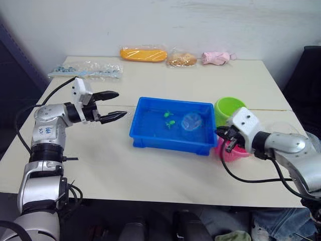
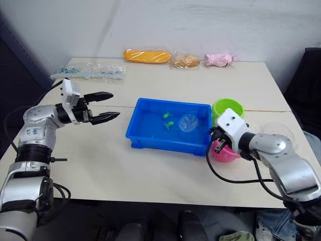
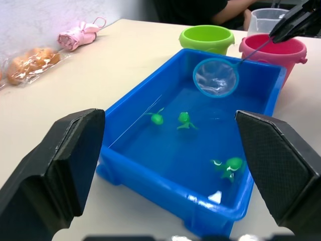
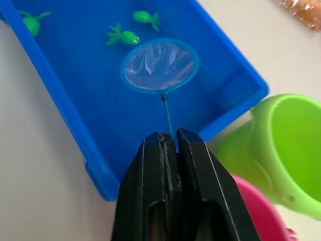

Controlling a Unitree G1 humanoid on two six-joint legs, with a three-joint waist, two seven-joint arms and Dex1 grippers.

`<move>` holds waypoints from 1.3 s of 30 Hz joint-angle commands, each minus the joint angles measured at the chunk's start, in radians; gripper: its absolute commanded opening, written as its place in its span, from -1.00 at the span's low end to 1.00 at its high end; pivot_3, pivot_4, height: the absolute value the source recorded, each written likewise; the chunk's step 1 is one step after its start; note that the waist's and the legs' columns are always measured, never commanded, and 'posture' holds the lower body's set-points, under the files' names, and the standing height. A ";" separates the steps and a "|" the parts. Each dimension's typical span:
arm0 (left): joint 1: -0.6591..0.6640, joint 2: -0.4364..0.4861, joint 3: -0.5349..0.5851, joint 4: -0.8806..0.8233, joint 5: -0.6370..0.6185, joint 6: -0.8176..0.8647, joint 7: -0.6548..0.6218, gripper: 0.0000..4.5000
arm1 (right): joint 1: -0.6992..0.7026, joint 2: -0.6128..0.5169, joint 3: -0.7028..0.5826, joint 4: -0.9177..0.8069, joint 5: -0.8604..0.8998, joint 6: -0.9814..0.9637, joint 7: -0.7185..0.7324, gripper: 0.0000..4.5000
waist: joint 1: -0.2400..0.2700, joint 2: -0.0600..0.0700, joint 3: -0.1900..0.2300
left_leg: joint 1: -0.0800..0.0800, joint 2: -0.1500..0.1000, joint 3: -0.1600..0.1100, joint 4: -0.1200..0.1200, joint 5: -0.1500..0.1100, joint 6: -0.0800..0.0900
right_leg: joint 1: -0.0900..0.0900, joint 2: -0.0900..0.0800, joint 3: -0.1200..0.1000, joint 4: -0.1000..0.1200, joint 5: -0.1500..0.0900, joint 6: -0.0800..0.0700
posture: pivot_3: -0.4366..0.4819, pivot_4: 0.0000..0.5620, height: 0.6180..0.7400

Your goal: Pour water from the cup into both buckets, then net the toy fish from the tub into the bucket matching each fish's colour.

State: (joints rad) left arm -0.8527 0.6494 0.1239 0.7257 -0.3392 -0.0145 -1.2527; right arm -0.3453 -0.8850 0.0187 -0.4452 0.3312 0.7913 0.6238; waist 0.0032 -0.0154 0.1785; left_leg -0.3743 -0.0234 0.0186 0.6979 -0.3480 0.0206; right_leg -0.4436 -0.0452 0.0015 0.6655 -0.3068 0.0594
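R gripper point(image 4: 169, 143) clamped tight on net point(image 4: 159, 66) handle; L gripper point(image 1: 116, 105) wide open, holding nothing.

Net hoop, light blue rim, sits over the water in the right part of the tub point(image 1: 150, 138), handle running back to R gripper, which is above the pink bucket point(image 3: 273, 51). Three green fish point(image 3: 183, 120) in the tub, apart from the hoop. Tub is mid-desk point(image 1: 150, 175), bright blue w/ water. Green bucket point(image 1: 228, 109) just behind the pink one, both at tub's right end. Clear cup point(image 3: 266, 20) beyond the buckets. L gripper hovers above desk, left of tub, touching nothing.
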 commanded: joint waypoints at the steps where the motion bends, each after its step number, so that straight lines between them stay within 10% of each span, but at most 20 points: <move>1: 0.063 0.018 0.032 -0.095 -0.024 0.029 0.010 0.99 | -0.110 0.011 0.127 0.081 -0.112 0.014 -0.015 -1.00 | -0.001 0.000 0.000 | 0.000 0.000 0.000 0.000 0.000 0.000 | 0.000 0.000 0.000 0.000 0.000 0.000 | -0.05 -0.47 1.00; 39: 0.167 0.018 0.048 -0.312 -0.056 0.161 0.081 0.99 | -0.238 0.247 0.138 0.269 -0.095 -0.036 0.086 -1.00 | -0.007 0.000 0.000 | -0.002 0.000 -0.001 -0.001 0.000 0.001 | -0.001 0.000 -0.001 -0.002 0.001 0.001 | -0.05 -0.47 1.00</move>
State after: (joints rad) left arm -0.6749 0.6563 0.1574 0.4431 -0.3822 0.1510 -1.1704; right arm -0.5860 -0.6321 0.2053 -0.1282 0.2135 0.7485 0.6969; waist -0.0041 -0.0158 0.1782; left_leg -0.3762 -0.0234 0.0181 0.6969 -0.3484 0.0213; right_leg -0.4449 -0.0454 0.0004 0.6630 -0.3061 0.0605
